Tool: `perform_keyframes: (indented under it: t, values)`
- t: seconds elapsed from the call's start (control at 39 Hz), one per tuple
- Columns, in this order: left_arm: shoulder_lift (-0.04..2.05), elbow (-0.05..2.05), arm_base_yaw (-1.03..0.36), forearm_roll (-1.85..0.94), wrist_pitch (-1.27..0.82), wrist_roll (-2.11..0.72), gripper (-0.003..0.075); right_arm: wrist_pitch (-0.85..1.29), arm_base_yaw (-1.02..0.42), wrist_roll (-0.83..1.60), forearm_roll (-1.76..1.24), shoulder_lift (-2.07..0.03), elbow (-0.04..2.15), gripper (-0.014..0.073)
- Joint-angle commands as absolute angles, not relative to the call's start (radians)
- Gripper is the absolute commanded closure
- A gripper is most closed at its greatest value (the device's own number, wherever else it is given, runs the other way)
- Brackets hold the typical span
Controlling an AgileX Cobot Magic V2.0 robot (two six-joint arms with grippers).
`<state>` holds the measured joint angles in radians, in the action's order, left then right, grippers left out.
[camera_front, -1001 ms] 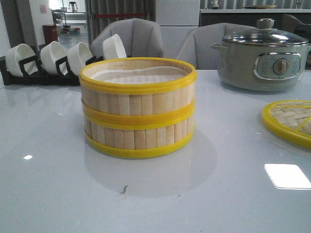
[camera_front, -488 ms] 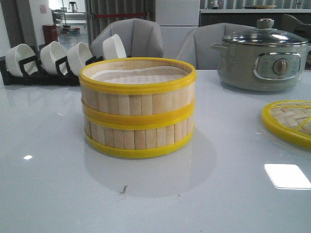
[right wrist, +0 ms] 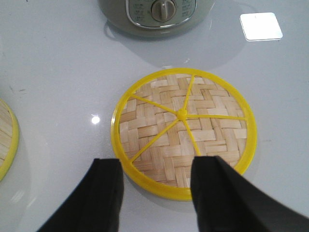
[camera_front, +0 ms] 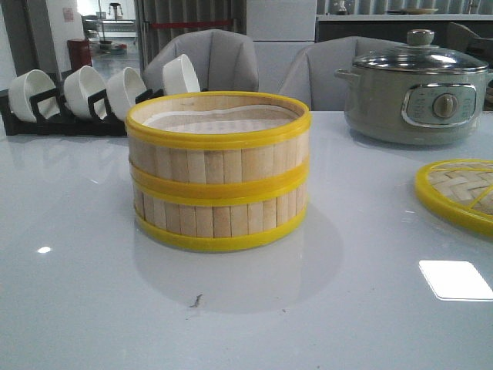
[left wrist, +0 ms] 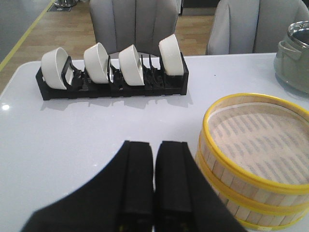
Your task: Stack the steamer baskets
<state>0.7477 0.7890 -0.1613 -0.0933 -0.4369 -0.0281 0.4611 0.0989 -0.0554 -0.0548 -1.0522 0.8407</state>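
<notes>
left pincer (left wrist: 153, 186), fingers pressed together on nothing, hangs above the pale glossy surface (left wrist: 72, 140), just beside the baskets. right pincer (right wrist: 157, 193), fingers spread wide with nothing between them, hovers over the near edge of the woven lid (right wrist: 183, 130), which lies flat on the surface with a small yellow knob at its centre; whether the fingers touch the lid cannot be told.

the two baskets sit stacked mid-surface, the upper basket (camera_front: 219, 142) squarely on the lower basket (camera_front: 219, 216), yellow rims lined up, a whitish liner showing inside the top one. from the left wrist the same stack (left wrist: 256, 159) stands near that arm's pincer.

behind the stack, at the surface's far left, a black rack (camera_front: 58, 119) holds four white bowls (camera_front: 85, 89) tipped on edge. at far right stands a grey-green cooker (camera_front: 416, 92) with a glass lid and a dial on its front. the lid lies near the right edge of the front view (camera_front: 458, 193), in front of the cooker, well apart from the stack. two grey chairs (camera_front: 212, 58) stand beyond the surface.
</notes>
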Motion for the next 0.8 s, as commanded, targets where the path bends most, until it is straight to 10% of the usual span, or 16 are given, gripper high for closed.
perform_keyframes:
  t: [0.0,0.77]
  values:
    - [0.689,0.746,-0.159,-0.096,-0.304,0.000,0.0633,0.381,0.099,-0.052,-0.065,-1.041,0.872,0.0183]
    - [0.513,0.482,-0.159,-0.096,-0.185,0.000,0.0634,0.393,0.099,-0.052,-0.084,-1.041,0.872,0.0183]
